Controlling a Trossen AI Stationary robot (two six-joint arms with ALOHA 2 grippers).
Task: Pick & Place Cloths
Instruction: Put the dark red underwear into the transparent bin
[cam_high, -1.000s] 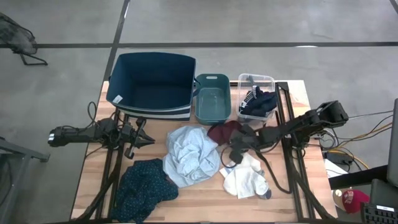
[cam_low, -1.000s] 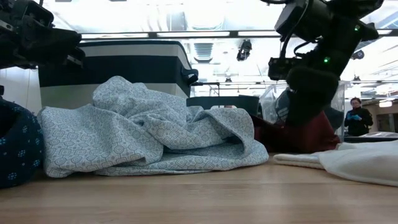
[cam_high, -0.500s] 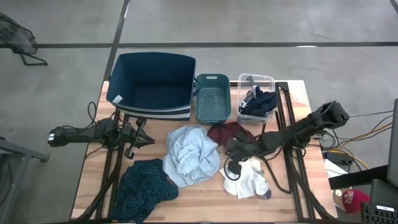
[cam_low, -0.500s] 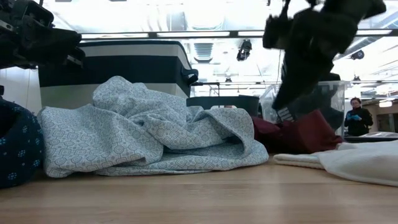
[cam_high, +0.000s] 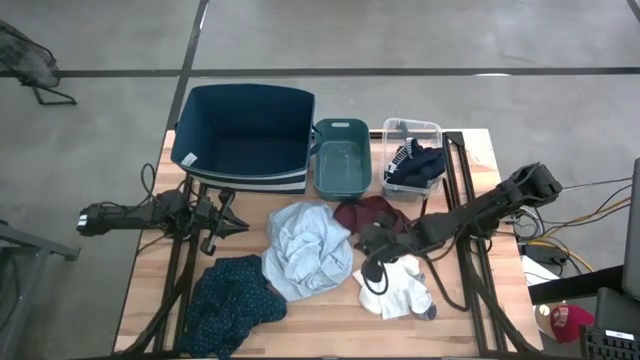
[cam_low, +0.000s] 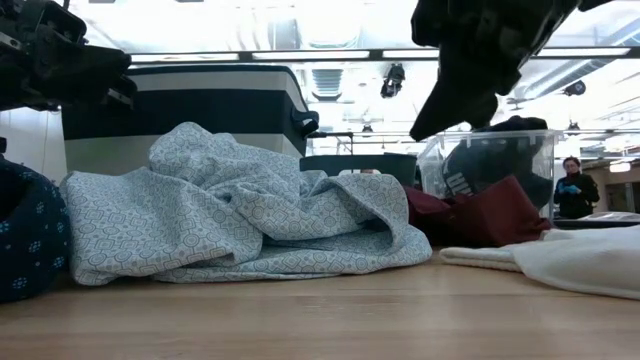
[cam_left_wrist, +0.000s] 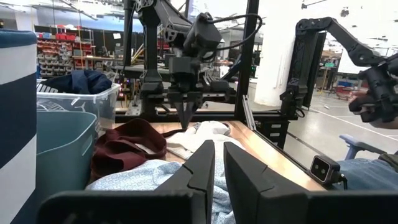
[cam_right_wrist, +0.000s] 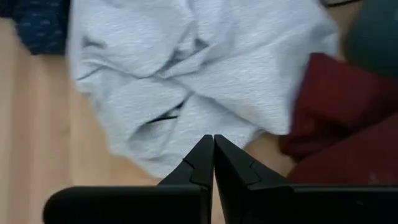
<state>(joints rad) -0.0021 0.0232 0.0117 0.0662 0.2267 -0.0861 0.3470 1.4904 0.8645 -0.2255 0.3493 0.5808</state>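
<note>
Right tool (cam_right_wrist: 213, 140): clenched, fingertips pressed together with nothing between them. In the high view it (cam_high: 372, 243) hangs over the seam where the maroon cloth (cam_high: 370, 213) meets the white cloth (cam_high: 397, 288); the right wrist view looks straight down on the counter (cam_right_wrist: 37, 124) with the tips clear of the fabric. The low view confirms the tool (cam_low: 452, 95) is raised above the cloth pile.

Left tool (cam_left_wrist: 216, 163): fingers nearly together, a narrow gap between them, nothing held. It (cam_high: 232, 226) waits at the left side of the counter, in front of the large navy bin (cam_high: 245, 135) and well apart from the right arm.

Cloths:
- Pale blue-grey cloth (cam_high: 305, 250): crumpled at mid-counter, touching the maroon cloth at its right edge.
- Dark teal patterned cloth (cam_high: 232, 305): bunched at the front left of the counter, touching the pale blue-grey cloth.
- Maroon cloth: lying just in front of the small teal bin (cam_high: 339, 160) and the clear bin (cam_high: 410, 155).
- White cloth: flat at the front right, beside the pale blue-grey cloth.
- Dark navy cloth (cam_high: 418, 163): inside the clear bin, with a striped piece against it.

Bins: the three stand in a row along the far edge of the counter; no cloth is visible in the navy bin or the small teal one.

Background: a person (cam_low: 570, 187) stands far behind the counter in the low view.
</note>
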